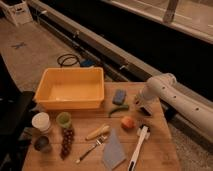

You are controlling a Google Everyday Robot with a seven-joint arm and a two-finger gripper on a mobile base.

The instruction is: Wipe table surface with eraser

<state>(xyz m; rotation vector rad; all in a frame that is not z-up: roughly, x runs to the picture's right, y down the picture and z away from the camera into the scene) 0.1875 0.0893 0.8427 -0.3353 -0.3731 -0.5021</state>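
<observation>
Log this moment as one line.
gripper: low at table right edge, right of sponge | fingers: shut | eraser: cannot make out

The end effector (140, 106) is down low at the far right side of the surface (160, 145), fingers closed. At its tip there's a small oblong part of the end effector itself, dark on top with pale edges, angled a little. Whether the fingers actually clamp the eraser can't be made out. The surface is light brown wood with plank grain, and from the end effector it stretches away to the left and toward the camera.
</observation>
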